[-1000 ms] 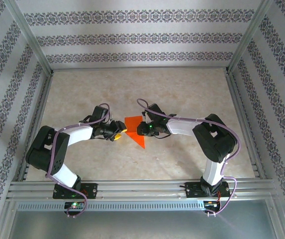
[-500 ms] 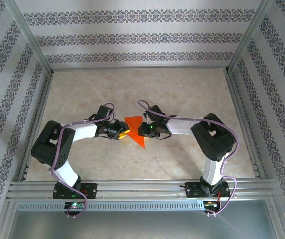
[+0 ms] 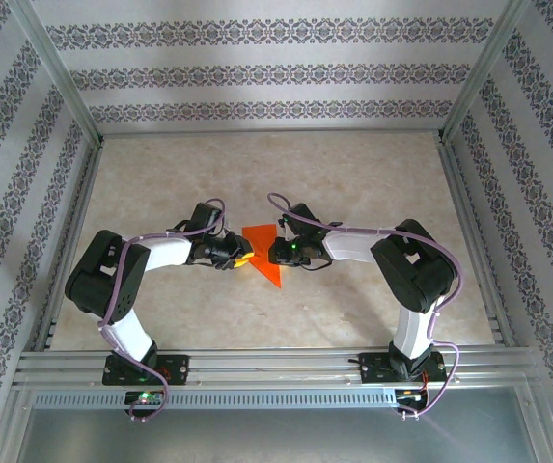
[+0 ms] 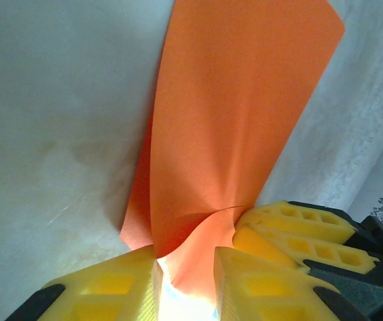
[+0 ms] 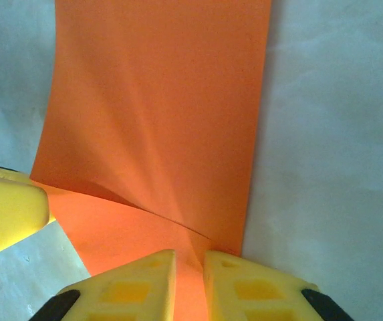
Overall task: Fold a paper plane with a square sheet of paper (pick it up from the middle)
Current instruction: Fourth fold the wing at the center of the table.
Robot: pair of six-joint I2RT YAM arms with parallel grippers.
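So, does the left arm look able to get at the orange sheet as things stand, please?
Yes, it seems so: the left gripper straddles an edge of the square sheet of paper, nothing between them. The right gripper pinches the sheet close alongside without blocking it.

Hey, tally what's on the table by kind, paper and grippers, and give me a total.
Orange paper sheet: 1
Grippers with yellow jaws: 2, the left gripper and the right gripper
Total: 3
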